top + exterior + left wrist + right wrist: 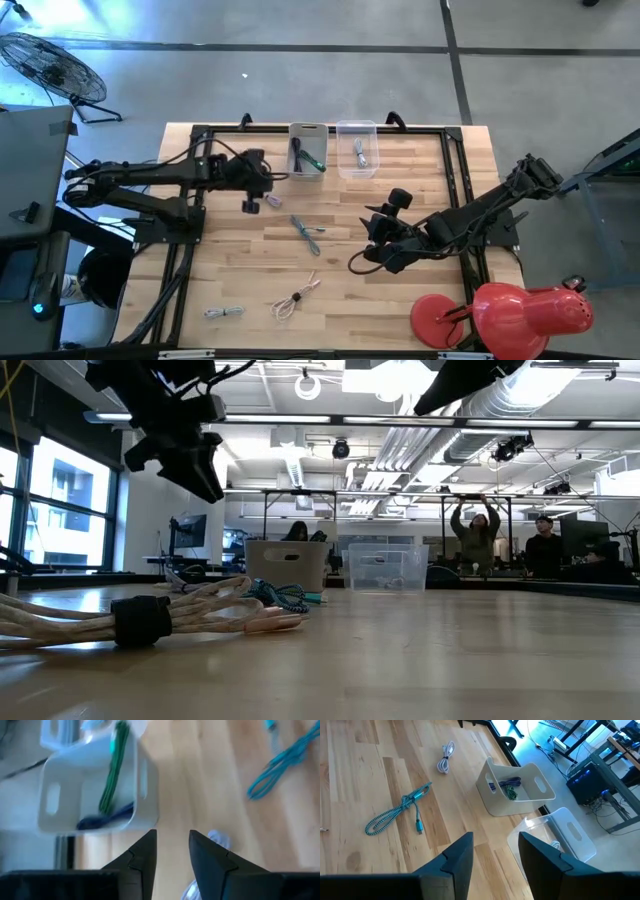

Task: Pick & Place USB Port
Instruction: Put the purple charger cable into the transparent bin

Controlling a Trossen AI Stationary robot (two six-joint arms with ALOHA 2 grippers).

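Several coiled USB cables lie on the wooden table: a small white one (pixel 273 200), a teal one (pixel 307 230), a beige one (pixel 295 298) and a grey-white one (pixel 225 312). A white bin (pixel 307 150) holds green and blue cables, and a clear bin (pixel 358 148) holds a white cable. My left gripper (pixel 250 207) hangs open above the table next to the small white cable (pixel 217 839), near the white bin (pixel 95 790). My right gripper (pixel 372 232) is open over the table right of the teal cable (pixel 400 812).
A red desk lamp (pixel 510 315) stands at the table's near right corner. A black frame (pixel 455 150) runs along the table's edges. A fan (pixel 50 65) stands on the floor beyond the far left corner. People (pixel 478 530) show in the room behind.
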